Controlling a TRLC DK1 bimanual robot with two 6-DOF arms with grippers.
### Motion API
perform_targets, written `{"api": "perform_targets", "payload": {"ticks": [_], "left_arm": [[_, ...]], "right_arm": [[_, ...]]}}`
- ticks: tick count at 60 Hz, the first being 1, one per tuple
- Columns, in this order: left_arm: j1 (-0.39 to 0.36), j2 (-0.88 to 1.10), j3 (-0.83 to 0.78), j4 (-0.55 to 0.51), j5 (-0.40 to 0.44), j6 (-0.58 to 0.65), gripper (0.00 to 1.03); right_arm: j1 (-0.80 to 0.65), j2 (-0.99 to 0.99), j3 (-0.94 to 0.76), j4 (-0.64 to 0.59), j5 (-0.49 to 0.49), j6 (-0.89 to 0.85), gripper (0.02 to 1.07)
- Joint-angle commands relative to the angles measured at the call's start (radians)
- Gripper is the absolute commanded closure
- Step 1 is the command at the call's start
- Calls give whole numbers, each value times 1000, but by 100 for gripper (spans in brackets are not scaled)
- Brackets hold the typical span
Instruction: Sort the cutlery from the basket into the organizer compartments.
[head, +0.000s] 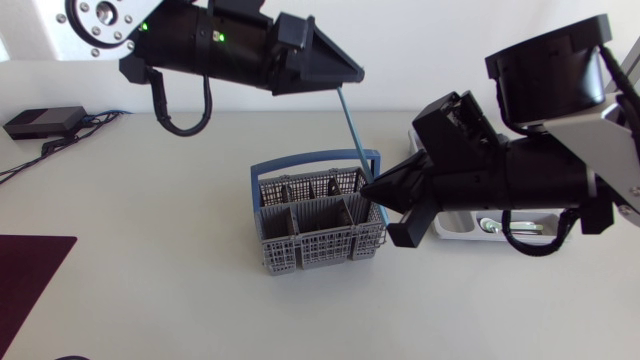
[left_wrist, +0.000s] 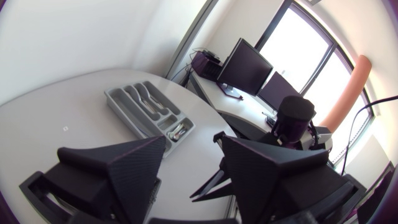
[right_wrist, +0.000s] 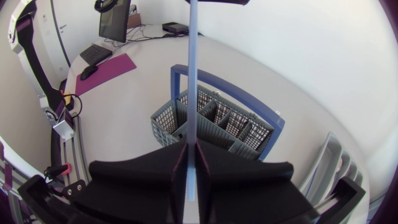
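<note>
Between the right hand's (right_wrist: 191, 171) fingers a slim light-blue cutlery piece (right_wrist: 193, 74) is clamped, upright above the grey mesh basket with blue hoop handle (head: 318, 235). The left hand (head: 340, 75) is at its top, fingers apart. Next it goes to the grey compartmented organizer (left_wrist: 146, 109), probably clearing hoop and left hand.

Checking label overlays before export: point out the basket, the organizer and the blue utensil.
basket (head: 320, 252), head view, grey mesh front wall.
organizer (left_wrist: 115, 98), left wrist view, bare end by a corner.
blue utensil (right_wrist: 192, 93), right wrist view, middle of the shaft.
</note>
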Motion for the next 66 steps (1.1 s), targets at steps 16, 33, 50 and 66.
{"api": "perform_targets", "payload": {"ticks": [16,33,50,66], "left_arm": [[156,-17,90,163,-24,-181,5],[259,-112,31,138,-203,-66,5],[256,-158,-75,-6,-383,140,5],[262,-197,-221,-46,-496,263,5]], "right_arm": [[-70,-119,-53,-53,-37,-37,102],[-455,-76,-66,7,-115,-66,102],[-621,255,41,114,19,6,102],[-615,590,199,131,129,70,102]]}}
